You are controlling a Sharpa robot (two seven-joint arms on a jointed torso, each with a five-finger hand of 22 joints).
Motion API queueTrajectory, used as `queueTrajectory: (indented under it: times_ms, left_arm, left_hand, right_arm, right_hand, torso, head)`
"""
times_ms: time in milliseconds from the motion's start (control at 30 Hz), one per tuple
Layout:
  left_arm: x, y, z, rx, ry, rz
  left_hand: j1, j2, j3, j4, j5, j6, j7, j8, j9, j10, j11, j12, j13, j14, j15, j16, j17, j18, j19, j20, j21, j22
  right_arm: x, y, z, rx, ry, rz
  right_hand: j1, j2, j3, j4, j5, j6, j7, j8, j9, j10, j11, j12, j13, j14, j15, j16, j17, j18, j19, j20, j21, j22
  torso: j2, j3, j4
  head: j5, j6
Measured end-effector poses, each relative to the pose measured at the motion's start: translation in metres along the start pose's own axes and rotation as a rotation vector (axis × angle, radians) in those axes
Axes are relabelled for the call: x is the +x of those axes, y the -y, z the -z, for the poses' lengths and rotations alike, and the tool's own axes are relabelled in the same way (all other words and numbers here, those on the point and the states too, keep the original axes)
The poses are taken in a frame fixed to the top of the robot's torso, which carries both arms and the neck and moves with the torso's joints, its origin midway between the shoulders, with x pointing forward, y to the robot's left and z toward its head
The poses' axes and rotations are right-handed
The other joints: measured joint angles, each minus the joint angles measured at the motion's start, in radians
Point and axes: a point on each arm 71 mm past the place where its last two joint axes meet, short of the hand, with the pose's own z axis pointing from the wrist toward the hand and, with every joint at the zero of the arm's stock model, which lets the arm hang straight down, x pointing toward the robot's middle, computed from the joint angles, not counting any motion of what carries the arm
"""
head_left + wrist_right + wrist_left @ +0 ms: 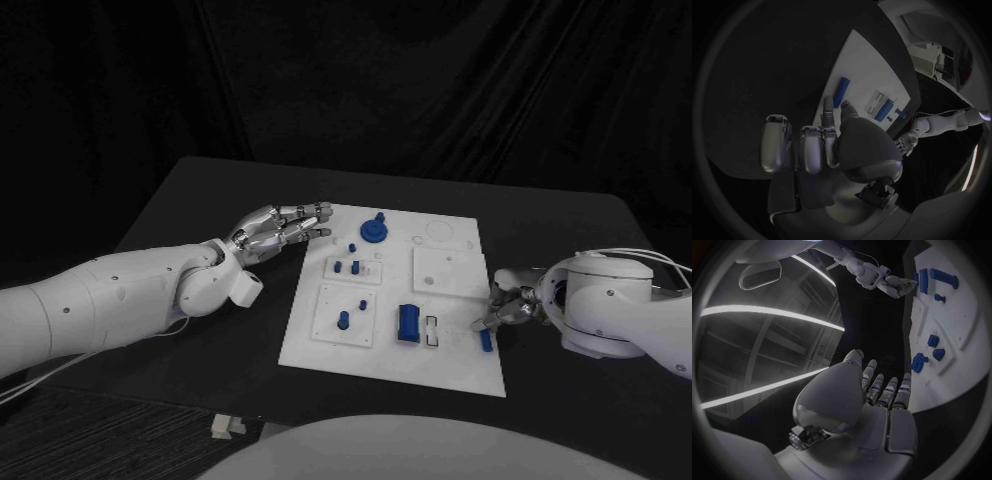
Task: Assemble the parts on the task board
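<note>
The white task board (454, 372) lies mid-table. A blue round piece with a knob (374, 232) stands near its far left corner, and small blue pegs (346, 267) and another peg (343, 321) stand in its left plates. A blue block (410, 324) sits near the front. My left hand (281, 228) hovers at the board's far left corner, fingers stretched out and holding nothing; the left wrist view shows this hand (879, 395) beside the board (961, 365). My right hand (508, 305) sits at the board's right edge, its fingertips (827, 104) holding a blue bar (841, 92) above the board.
A pale slotted piece (431, 329) lies right of the blue block. The black table (202, 200) has free room left of, right of and behind the board. Dark curtains hang behind it.
</note>
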Motion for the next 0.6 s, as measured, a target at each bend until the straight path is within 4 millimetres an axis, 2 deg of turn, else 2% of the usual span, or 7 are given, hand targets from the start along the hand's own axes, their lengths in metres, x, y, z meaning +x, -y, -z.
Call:
queueTrajectory:
  times_ms: [233, 300, 433, 600]
  left_arm:
    - [-0.0004, -0.0008, 0.0006, -0.002, 0.001, 0.000]
    - [-0.0003, -0.0011, 0.0007, -0.002, 0.001, 0.001]
    - [-0.0003, -0.0015, 0.0009, -0.003, 0.001, 0.001]
    - [-0.0004, -0.0021, 0.0012, -0.005, 0.002, 0.002]
  left_hand:
    - [0.000, 0.000, 0.003, 0.003, 0.000, 0.000, 0.000, 0.000, 0.000, 0.000, 0.000, 0.000, 0.000, 0.000, 0.000, 0.000, 0.000, 0.000, 0.000, 0.000, 0.000, 0.000]
    - [0.000, 0.000, 0.003, 0.003, 0.000, 0.000, 0.000, 0.000, 0.000, 0.000, 0.000, 0.000, 0.000, 0.000, 0.000, 0.000, 0.000, 0.000, 0.000, 0.000, 0.000, 0.000]
    - [0.000, 0.000, 0.006, 0.000, 0.000, 0.000, 0.000, 0.000, 0.000, 0.003, 0.003, 0.000, 0.000, 0.000, 0.000, 0.000, 0.000, 0.000, 0.000, 0.000, 0.000, -0.001]
    - [0.000, 0.000, 0.006, 0.000, 0.000, 0.000, 0.000, 0.000, 0.000, 0.003, 0.003, 0.000, 0.000, 0.000, 0.000, 0.000, 0.000, 0.000, 0.000, 0.000, 0.000, -0.001]
  right_arm:
    - [0.0042, -0.0022, -0.0024, -0.004, 0.007, -0.013]
    - [0.0051, -0.0027, -0.0029, -0.004, 0.010, -0.017]
    - [0.0066, -0.0034, -0.0036, -0.006, 0.018, -0.026]
    - [0.0069, -0.0045, -0.0039, -0.009, 0.029, -0.040]
  right_hand:
    - [0.033, -0.004, 0.010, -0.032, 0.015, 0.000, 0.000, -0.009, 0.011, 0.000, 0.000, 0.000, 0.001, 0.000, 0.000, -0.007, 0.000, 0.000, 0.000, 0.000, -0.011, 0.000]
    - [0.043, -0.006, 0.015, -0.043, 0.032, -0.011, 0.003, -0.014, 0.014, 0.000, 0.000, 0.000, 0.001, 0.000, 0.000, -0.008, 0.000, 0.000, 0.000, 0.000, -0.017, 0.000]
    - [0.061, -0.013, 0.027, -0.066, 0.078, -0.031, 0.012, -0.023, 0.026, 0.000, 0.000, 0.000, 0.000, 0.000, 0.001, -0.019, 0.000, 0.000, 0.000, 0.000, -0.026, 0.000]
    - [0.094, -0.025, 0.034, -0.090, 0.176, -0.051, 0.022, -0.039, 0.031, 0.000, 0.001, 0.000, 0.000, 0.000, 0.004, -0.028, 0.000, 0.000, -0.005, 0.005, -0.046, 0.000]
  torso:
    - [0.000, 0.0000, 0.0000]
    - [0.000, 0.0000, 0.0000]
    - [0.000, 0.0002, 0.0000]
    - [0.000, 0.0003, 0.0000]
  head:
    - [-0.003, 0.000]
    - [-0.003, 0.000]
    - [-0.001, 0.000]
    - [-0.001, 0.000]
